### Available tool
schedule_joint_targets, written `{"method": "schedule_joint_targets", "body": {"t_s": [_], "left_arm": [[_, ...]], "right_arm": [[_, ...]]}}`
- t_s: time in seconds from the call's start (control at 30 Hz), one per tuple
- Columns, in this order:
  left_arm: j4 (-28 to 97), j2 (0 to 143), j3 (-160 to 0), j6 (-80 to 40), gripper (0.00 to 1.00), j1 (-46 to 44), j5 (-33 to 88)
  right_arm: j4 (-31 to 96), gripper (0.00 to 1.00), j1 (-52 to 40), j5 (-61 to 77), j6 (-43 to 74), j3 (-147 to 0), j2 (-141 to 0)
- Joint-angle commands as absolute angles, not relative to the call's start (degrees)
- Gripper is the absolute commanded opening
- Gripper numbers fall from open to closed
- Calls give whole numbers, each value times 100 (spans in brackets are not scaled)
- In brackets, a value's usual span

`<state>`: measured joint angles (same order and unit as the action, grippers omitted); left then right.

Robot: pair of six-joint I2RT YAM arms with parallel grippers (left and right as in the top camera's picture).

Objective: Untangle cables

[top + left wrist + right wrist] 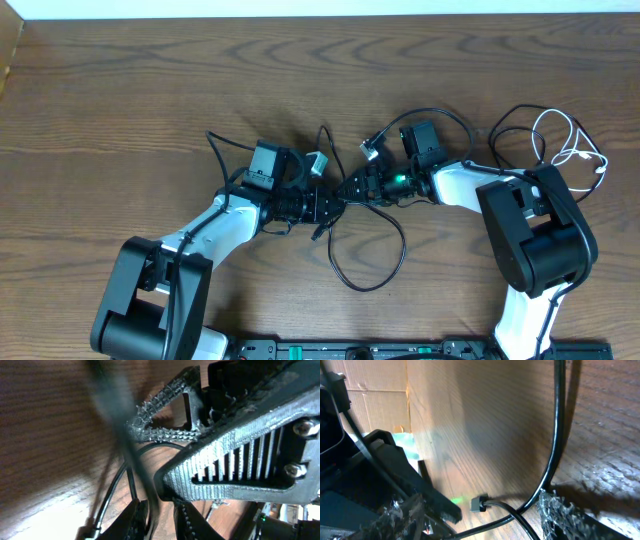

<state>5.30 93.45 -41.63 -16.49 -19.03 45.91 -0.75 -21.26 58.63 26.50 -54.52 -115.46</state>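
Black cables tangle at the table's middle, where both grippers meet. One black cable makes a big loop (372,262) toward the near edge, and another (505,125) curls at the right beside the thin white cable (572,145). My left gripper (333,205) (161,521) has its jaws slightly apart. A black cable strand (150,495) runs between them, with a gap on the right. My right gripper (356,186) (485,517) is wide open. Two crossing black strands and a small black plug (479,504) lie on the wood between its fingers.
The right gripper's ribbed grey finger (235,465) fills the left wrist view, very close. A grey part is mounted on each of the grippers. A cardboard box (370,390) stands at the table's left side. Arm bases (150,310) (535,250) occupy the near edge.
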Motion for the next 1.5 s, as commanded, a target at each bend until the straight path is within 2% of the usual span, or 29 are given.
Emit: {"method": "schedule_joint_targets", "body": {"t_s": [0.0,0.17,0.27,0.4,0.53,0.8,0.9,1.07,1.27,1.4,1.47], "left_arm": [[576,9413,-4145,-1594,30,-1905,4209],[773,9413,-4145,-1621,39,-1905,3647],[781,9382,-4160,-1608,53,-1868,3951],[786,9240,-4276,-1505,57,-1651,4639],[899,9037,-4316,-1507,58,-1361,4735],[1883,8947,-4316,-1503,57,-825,4399],[2342,8949,-4285,-1505,51,-899,4158],[2523,8965,-4202,-1459,49,-1225,3887],[2460,8986,-4200,-1461,40,-1500,3787],[2488,8986,-4176,-1315,39,-1573,3756],[2534,8986,-4160,-1310,35,-1573,3538]], "right_arm": [[113,68,-2169,5190,2558,-5319,-11732],[364,60,-2141,4576,2563,-5319,-11732],[360,58,-2099,4703,2563,-5319,-11721],[366,58,-2102,4932,2359,-5319,-11594],[550,59,-2093,4958,2097,-5319,-11371],[1487,63,-1769,4665,2294,-5319,-11174],[2023,64,-1649,4663,2331,-5319,-11174],[2620,67,-1758,4368,2200,-5315,-11177],[2633,64,-2237,4029,2296,-5308,-11177],[2434,62,-2480,3892,2674,-5308,-11177],[2239,59,-2587,3894,2936,-5308,-11177]]}}
